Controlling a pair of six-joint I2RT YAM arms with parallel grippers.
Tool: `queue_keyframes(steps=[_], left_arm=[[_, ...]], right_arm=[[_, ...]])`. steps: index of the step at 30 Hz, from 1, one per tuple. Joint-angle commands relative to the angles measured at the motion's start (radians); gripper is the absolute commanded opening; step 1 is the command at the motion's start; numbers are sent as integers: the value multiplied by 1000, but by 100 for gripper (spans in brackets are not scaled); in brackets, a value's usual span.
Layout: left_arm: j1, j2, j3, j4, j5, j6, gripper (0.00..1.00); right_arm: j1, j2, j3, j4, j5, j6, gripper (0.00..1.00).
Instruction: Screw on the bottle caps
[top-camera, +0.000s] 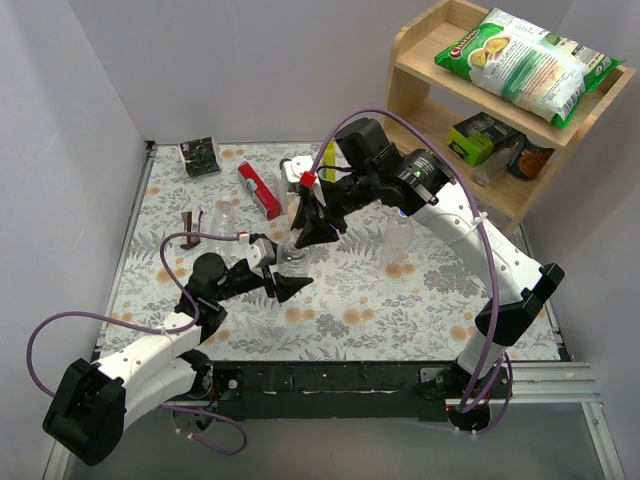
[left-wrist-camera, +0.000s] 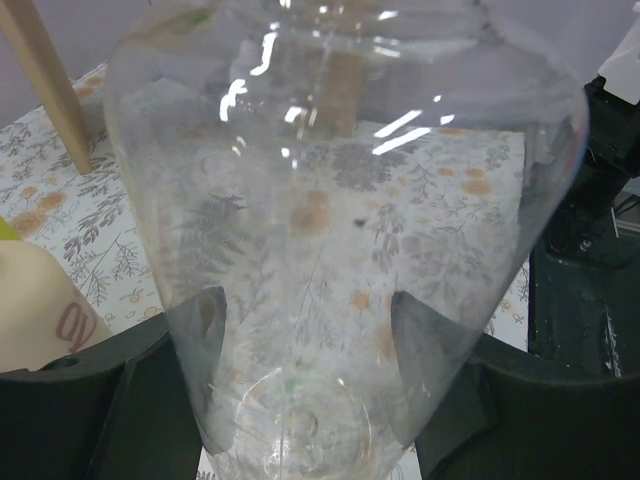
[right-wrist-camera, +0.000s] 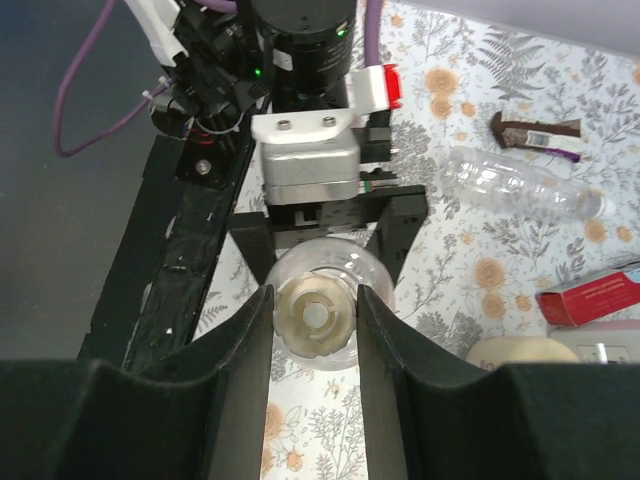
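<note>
The clear bottle (top-camera: 289, 256) stood upright above the middle of the table (top-camera: 420, 300), its long axis vertical and its neck pointing up. The left pincer (left-wrist-camera: 305, 345) was clamped on its lower body, black fingers (left-wrist-camera: 195, 395) pressed to either side. The wall was thin, glossy, colourless plastic, and the floral table cover showed through it, warped by its curve.

The cap (right-wrist-camera: 315, 315) sat on the neck, flat face up: a small round disc of pale yellowish plastic with a ringed top and a hollow centre. The right pincer (right-wrist-camera: 314, 305) came down from above and was closed on the cap, one dark, matte finger on each side of its rim. The bottle's rounded shoulder bulged out around the cap.

A second bottle (right-wrist-camera: 520, 185) of the same clear plastic lay on its side on the table, well apart from the held one. Its ribbed body ran roughly level across the right wrist view. Near it lay a brown wrapped bar (right-wrist-camera: 535, 130), and a red carton (right-wrist-camera: 590, 295) lay closer in.
</note>
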Motion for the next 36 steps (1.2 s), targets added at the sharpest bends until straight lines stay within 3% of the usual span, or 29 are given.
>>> queue_keyframes(steps=[1,16,36], left_arm=[[2,14,18,59,-31,-25,0],[0,-3,10,38,16,51,0],[-1,6,26,41,-2,35,0]], right_arm=[[14,-40,-1,-46,-24,-5,24],[8,-10,50,-19,72,4,22],[34,29,46,-82,4,-46,22]])
